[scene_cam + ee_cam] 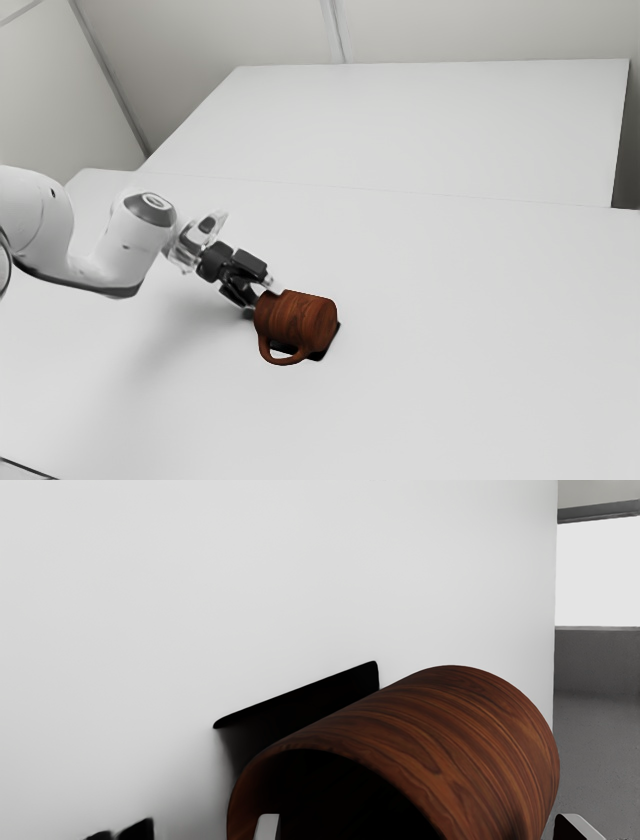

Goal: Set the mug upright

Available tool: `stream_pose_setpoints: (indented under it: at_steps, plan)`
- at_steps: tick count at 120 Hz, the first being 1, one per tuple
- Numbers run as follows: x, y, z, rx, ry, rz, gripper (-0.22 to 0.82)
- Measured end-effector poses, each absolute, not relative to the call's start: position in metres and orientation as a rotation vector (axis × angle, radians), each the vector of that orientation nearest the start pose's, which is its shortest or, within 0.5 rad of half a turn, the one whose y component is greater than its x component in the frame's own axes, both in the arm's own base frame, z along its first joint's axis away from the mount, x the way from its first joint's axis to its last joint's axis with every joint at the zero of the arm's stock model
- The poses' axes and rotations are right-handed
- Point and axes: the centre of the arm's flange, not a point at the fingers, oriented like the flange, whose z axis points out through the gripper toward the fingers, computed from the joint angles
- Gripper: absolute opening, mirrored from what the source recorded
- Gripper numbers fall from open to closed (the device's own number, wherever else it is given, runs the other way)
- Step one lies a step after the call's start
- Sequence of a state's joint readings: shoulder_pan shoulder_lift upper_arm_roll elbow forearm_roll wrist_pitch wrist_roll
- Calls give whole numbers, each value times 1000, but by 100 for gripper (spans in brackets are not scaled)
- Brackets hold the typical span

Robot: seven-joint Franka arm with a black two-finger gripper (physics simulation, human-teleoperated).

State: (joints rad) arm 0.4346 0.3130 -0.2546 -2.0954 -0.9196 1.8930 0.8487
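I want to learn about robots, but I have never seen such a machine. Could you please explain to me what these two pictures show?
This is a simulated robot: a white arm with a black two-finger gripper, at a white table. The exterior view is taken from the arm's side. The wrist view comes from a camera on the arm's hand, so its fingertips appear at the bottom edge. A brown wood-grained mug lies on its side on the table, its mouth facing the gripper. The fingers stand wide apart there, so nothing is held.
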Motion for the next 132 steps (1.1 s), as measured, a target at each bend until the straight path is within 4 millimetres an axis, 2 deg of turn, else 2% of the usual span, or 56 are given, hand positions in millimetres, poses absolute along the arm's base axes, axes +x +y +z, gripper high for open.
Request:
stream_pose_setpoints:
  at_steps: [17, 58, 83, 117, 132]
  plan:
    - [536, 37, 272, 2096, -164, -7, 48]
    - [529, 23, 285, 2016, -271, -11, 12]
    - [526, 12, 293, 1988, -330, -13, -6]
    - [526, 4, 301, 1982, -384, 2, -16]
    - [525, -3, 331, 2026, -458, 43, -17]
